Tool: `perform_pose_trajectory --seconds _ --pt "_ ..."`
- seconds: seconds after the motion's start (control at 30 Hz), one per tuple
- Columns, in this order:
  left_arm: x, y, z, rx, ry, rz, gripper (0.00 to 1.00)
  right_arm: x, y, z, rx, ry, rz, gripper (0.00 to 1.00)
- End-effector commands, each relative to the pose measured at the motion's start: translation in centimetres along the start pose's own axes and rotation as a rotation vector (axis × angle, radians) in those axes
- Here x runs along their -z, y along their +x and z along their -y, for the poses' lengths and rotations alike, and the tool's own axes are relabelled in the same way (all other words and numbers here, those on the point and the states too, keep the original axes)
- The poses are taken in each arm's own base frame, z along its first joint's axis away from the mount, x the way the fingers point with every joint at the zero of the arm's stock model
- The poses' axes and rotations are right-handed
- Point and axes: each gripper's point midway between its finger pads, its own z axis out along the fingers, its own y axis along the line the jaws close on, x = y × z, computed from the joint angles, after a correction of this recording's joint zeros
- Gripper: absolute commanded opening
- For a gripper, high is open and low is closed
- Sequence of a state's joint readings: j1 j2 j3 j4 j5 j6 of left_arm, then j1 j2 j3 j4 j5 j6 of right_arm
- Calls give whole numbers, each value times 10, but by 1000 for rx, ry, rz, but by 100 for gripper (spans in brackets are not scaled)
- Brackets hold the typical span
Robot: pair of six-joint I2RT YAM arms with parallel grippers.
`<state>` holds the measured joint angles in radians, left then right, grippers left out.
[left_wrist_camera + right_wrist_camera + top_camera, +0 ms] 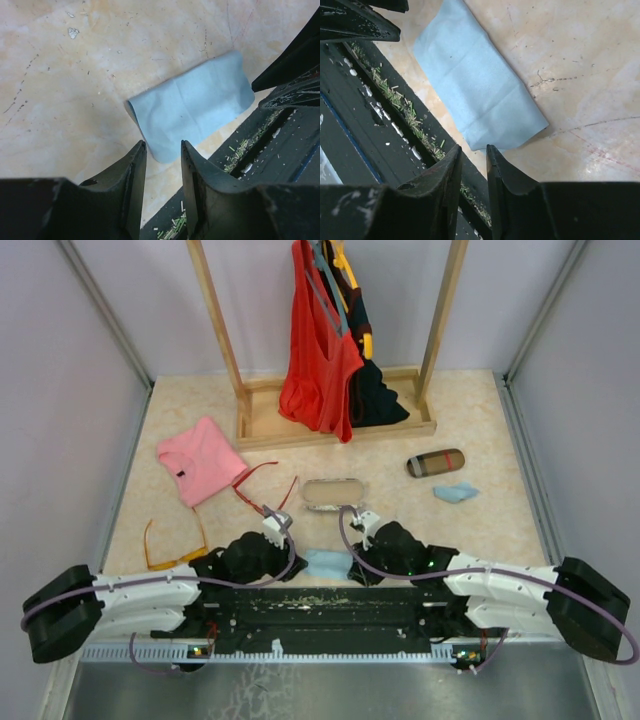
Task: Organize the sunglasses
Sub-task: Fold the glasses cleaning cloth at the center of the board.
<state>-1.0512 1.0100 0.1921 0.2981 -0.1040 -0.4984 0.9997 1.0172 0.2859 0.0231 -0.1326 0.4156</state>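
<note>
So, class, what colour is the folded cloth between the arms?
Light blue cloth, best in left wrist view.

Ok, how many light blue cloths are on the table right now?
2. The folded cloth lies at the middle of the table's near edge; the crumpled cloth sits farther right, just in front of the brown case. More could be hidden under the pink garment.

I've got the left arm and right arm lying low, both reaching inward, wrists close at centre. My left gripper angles down, jaws slightly parted, nothing between. On the right gripper, narrower gap, empty too.
</note>
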Motion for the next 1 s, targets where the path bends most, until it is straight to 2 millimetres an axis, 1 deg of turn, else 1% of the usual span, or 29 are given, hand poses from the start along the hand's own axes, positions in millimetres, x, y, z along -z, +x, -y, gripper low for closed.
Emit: perform_pose_trajectory --seconds 0.0,0.07,0.2,0.27,0.33,0.43,0.53,0.6,0.7,0.83,0.97 --pt "8 -4 1 53 6 21 41 12 -25 -7 -28 14 95 28" --pt "12 -9 0 61 -3 42 43 19 -35 1 -64 70 146 29" --pt "15 -25 -7 73 -56 113 53 36 -51 26 -215 243 249 31" --pt "14 -37 -8 65 -82 141 58 41 -53 36 -287 308 269 32" --pt "9 -43 -12 57 -124 134 60 43 -50 45 -343 377 262 33" --pt "-1 -46 -12 46 -153 101 60 40 -50 46 -374 416 227 36" --pt "-12 -47 -9 49 -151 71 61 30 -50 41 -383 404 184 37" --pt "-19 -48 -8 58 -152 52 61 26 -50 42 -399 418 176 43" --pt "-26 -47 -10 77 -162 27 62 23 -55 41 -434 411 203 46" --pt "-32 -40 -9 86 -153 -18 62 19 -54 41 -490 389 208 47" --pt "-34 -31 -9 86 -146 -54 61 16 -48 45 -550 383 186 47"
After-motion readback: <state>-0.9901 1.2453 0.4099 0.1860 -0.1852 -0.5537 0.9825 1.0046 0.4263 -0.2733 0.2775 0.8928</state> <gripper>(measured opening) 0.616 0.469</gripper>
